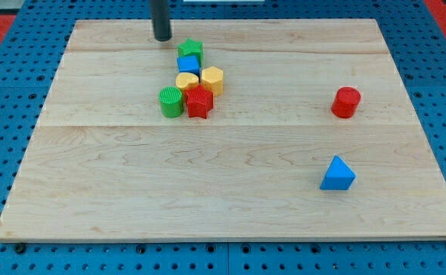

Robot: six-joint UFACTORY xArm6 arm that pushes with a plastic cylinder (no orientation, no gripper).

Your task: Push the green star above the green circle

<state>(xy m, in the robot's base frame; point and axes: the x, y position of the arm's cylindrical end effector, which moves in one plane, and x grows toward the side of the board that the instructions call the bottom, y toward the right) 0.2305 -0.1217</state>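
Observation:
The green star point(191, 49) sits at the top of a tight cluster near the view's top left of centre. The green circle point(171, 101) stands at the cluster's lower left, below and slightly left of the star. Between them lie a blue block point(189, 64), a yellow heart-like block point(186, 81), a yellow hexagon point(212, 79) and a red star point(199, 101). My tip point(163, 37) rests on the board just up and left of the green star, a small gap apart.
A red cylinder point(346, 101) stands at the view's right. A blue triangle point(337, 174) lies at the lower right. The wooden board point(223, 198) sits on a blue pegboard; its top edge runs close behind my tip.

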